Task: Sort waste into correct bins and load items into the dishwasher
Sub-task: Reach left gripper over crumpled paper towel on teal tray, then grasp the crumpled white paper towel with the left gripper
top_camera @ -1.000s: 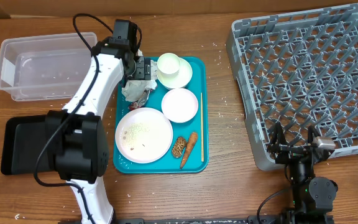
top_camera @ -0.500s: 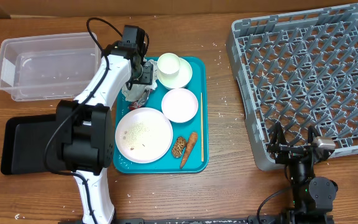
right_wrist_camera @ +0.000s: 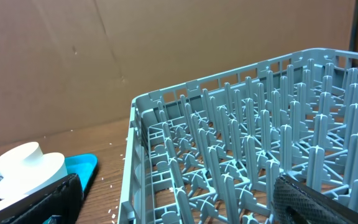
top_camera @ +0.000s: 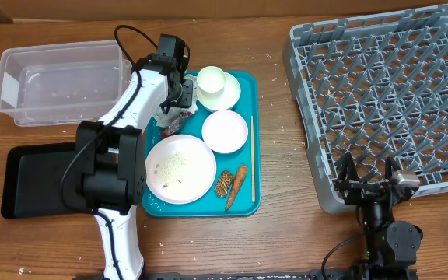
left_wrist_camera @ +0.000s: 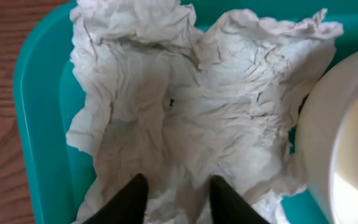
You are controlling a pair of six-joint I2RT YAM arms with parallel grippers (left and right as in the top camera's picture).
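Left fingers (left_wrist_camera: 176, 196) pinch the crumpled white paper (left_wrist_camera: 191, 118) on the teal tray (left_wrist_camera: 39, 118); right fingers (top_camera: 370, 173) are spread beside the grey dish rack (top_camera: 379, 93).

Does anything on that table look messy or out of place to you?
Yes. White crumbs are scattered over the wooden table between the teal tray and the grey rack. Loose rice also lies on the big plate, and crumpled paper sits bunched in the tray's corner.

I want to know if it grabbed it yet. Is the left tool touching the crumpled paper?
Touching. The left wrist view shows both dark fingertips pressed into the crumpled paper, which bunches between them on the teal tray.
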